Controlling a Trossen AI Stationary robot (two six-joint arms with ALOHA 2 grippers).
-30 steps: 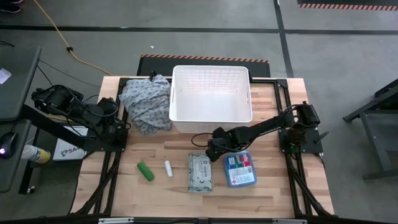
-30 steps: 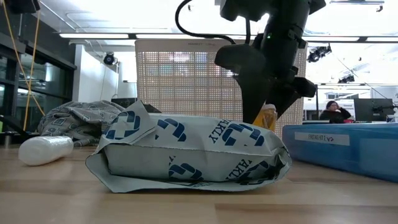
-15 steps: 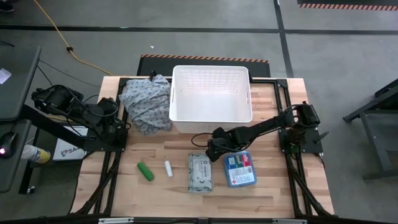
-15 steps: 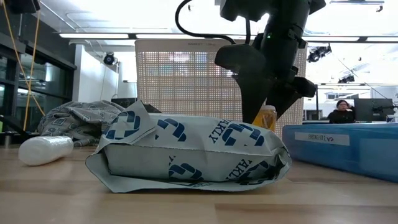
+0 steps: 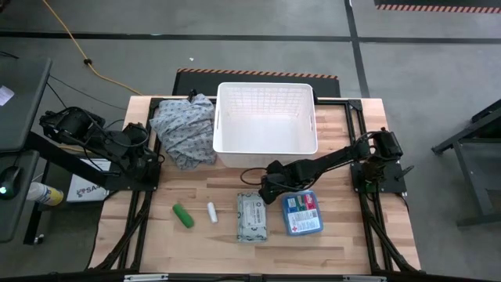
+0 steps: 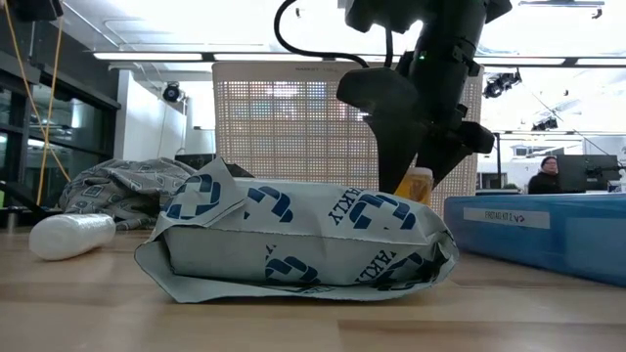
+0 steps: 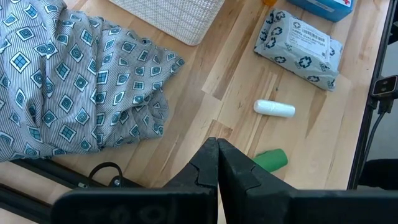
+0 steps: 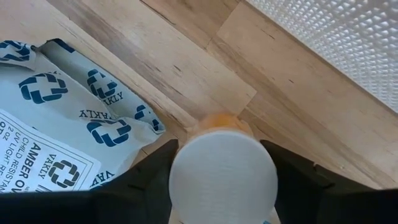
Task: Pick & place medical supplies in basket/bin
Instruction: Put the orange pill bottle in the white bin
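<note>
Wooden table (image 5: 337, 235), you have: one basket (image 5: 265, 117); one green tube (image 5: 183, 215), white tube (image 5: 212, 211), wipes pack (image 5: 252, 216), blue box (image 5: 302, 213). Right gripper (image 5: 268, 186) grasps one orange bottle (image 8: 222, 176) beside pack. Left gripper (image 7: 217, 163) clenched, empty, by cloth heap (image 5: 185, 129).

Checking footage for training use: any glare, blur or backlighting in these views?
Low view: bright ceiling strip lights backlight the right tool, leaving it near silhouette. Right wrist view: the bottle cap fills the foreground, softly focused. High view: even light, faint shadows around the basket.
</note>
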